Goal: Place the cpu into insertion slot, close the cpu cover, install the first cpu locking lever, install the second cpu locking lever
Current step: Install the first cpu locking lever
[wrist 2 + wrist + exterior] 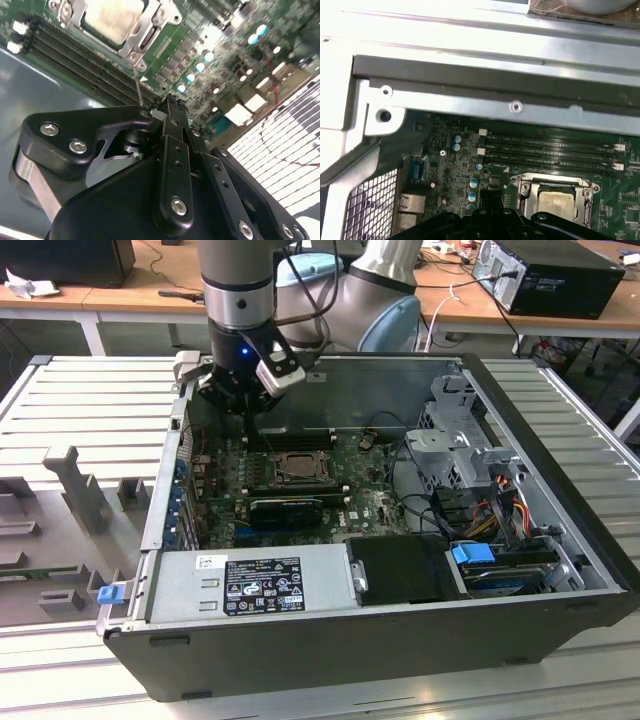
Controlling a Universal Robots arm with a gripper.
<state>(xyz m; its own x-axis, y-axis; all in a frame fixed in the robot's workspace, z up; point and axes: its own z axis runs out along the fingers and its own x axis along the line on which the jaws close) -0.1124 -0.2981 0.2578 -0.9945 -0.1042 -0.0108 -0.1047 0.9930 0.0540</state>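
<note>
the fingers are pressed together, with nothing seen between them. just beside their tips a thin lever runs away to a corner of the closed cover. beyond, the cpu lies under that cover.

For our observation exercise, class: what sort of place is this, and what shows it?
Probably a robotics or electronics lab: a robot arm hangs over an opened computer case on a slatted metal table, with cable-strewn wooden benches behind.
</note>
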